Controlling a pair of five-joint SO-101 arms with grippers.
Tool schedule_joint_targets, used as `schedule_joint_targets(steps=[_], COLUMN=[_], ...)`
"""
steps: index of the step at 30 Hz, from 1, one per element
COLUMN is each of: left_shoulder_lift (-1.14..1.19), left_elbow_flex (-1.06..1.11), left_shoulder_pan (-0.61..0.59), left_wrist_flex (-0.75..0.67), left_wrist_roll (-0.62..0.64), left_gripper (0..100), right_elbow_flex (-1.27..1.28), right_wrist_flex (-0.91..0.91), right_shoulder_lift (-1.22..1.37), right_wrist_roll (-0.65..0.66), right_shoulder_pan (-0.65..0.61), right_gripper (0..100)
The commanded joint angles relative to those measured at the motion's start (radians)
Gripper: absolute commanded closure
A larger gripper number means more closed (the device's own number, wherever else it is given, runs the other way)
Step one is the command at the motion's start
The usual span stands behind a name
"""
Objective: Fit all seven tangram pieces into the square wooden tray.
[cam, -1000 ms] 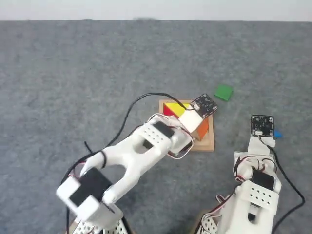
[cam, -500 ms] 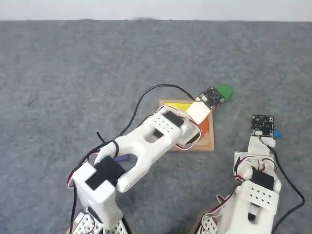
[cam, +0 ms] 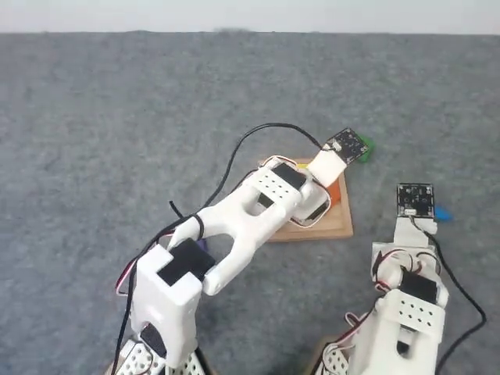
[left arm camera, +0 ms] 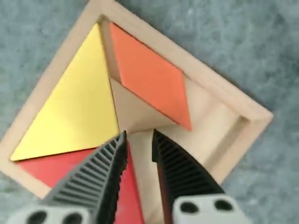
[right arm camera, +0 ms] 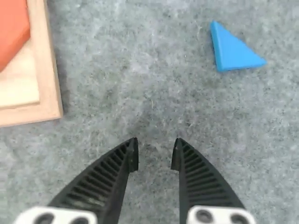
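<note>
The square wooden tray point(left arm camera: 224, 93) holds a big yellow triangle point(left arm camera: 74, 116), an orange parallelogram point(left arm camera: 149, 77) and a red triangle point(left arm camera: 65, 170). My left gripper point(left arm camera: 139, 137) hovers just over them, slightly open and holding nothing. In the high view the left arm covers most of the tray point(cam: 328, 228), its wrist near a green piece point(cam: 366, 148). My right gripper point(right arm camera: 154, 151) is slightly open and holding nothing, low over the carpet beside the tray's edge point(right arm camera: 46, 70). A small blue triangle point(right arm camera: 231, 49) lies ahead of it, also seen as the blue triangle point(cam: 443, 212).
A purple piece point(cam: 201, 244) peeks out beside the left arm's lower link. Grey carpet point(cam: 117, 117) stretches wide to the left and far side. The left arm's black cable point(cam: 234, 168) loops above the tray's left side.
The left arm has swung farther away and to the right, over the tray toward the green piece. The tray seems nudged slightly right. The right arm has barely moved.
</note>
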Motion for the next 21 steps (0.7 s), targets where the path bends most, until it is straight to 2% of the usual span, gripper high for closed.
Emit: schedule_joint_targets(steps=[1,6,12,15,21], left_shoulder_lift=[-0.012,-0.083,-0.328,-0.486,-0.707], left_elbow_flex=[-0.042,-0.018,0.179,0.282,0.394], left_shoulder_pan=[0.000,0.002,-0.061,-0.169,-0.468], left_wrist_flex=[0.008,0.064,0.038,0.061,0.173], left_wrist_roll=[-0.014,-0.012,-0.008,-0.006,0.118], left_gripper=[91,95,96,96,95], right_elbow_flex=[-0.003,-0.003,-0.003,-0.003,-0.003], right_wrist_flex=[-0.021,-0.022,-0.022,-0.022,-0.022], right_shoulder_lift=[-0.022,-0.022,-0.022,-0.022,-0.022], right_wrist_roll=[0.015,0.015,0.015,0.015,0.017], right_shoulder_pan=[-0.013,-0.013,-0.013,-0.013,-0.018], right_gripper=[86.2,86.2,86.2,86.2,86.2])
